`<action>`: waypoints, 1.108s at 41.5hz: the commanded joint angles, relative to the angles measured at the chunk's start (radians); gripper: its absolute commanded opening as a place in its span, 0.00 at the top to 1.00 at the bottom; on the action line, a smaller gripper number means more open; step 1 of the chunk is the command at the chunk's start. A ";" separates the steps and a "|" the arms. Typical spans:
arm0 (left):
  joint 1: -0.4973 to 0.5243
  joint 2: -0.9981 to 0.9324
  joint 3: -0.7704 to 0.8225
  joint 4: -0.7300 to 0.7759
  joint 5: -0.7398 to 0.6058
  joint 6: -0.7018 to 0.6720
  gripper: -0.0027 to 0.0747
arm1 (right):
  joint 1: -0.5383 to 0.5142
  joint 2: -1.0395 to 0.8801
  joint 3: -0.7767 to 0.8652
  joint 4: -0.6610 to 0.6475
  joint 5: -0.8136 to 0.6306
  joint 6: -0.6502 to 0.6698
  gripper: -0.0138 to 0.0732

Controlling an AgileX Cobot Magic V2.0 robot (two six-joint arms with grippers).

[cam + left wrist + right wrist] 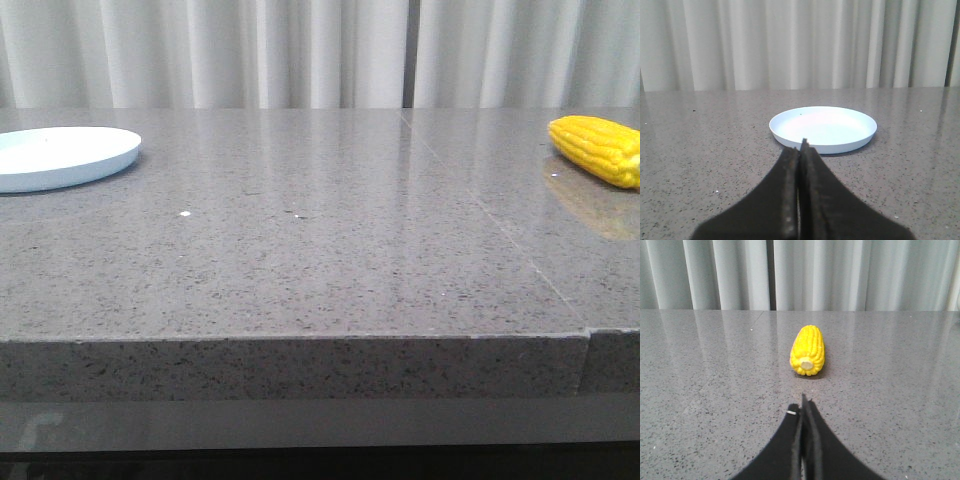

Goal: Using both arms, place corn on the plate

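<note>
The yellow corn point(600, 148) lies on the grey table at the far right; in the right wrist view the corn point(808, 350) lies with its pale stub end toward my right gripper point(803, 402), which is shut, empty and a short way back from it. The pale blue-white plate point(62, 156) sits empty at the far left; in the left wrist view the plate point(823, 128) lies just beyond my left gripper point(801, 146), which is shut and empty. Neither gripper shows in the front view.
The speckled grey stone table point(300, 260) has a seam point(500, 235) running diagonally on its right part and a front edge close to the camera. White curtains point(300, 50) hang behind the table's far edge.
</note>
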 commanded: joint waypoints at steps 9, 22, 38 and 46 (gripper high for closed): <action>0.000 -0.019 0.002 -0.008 -0.078 0.000 0.99 | 0.000 -0.012 -0.016 0.003 -0.087 -0.008 0.92; 0.000 -0.019 0.002 -0.008 -0.078 0.000 0.99 | 0.000 -0.012 -0.016 0.003 -0.087 -0.008 0.92; 0.000 -0.019 -0.070 -0.005 -0.119 0.000 0.99 | 0.000 -0.012 -0.097 0.005 -0.082 0.001 0.92; 0.000 -0.004 -0.281 -0.005 0.041 0.000 0.99 | 0.000 0.002 -0.331 0.005 0.192 0.001 0.92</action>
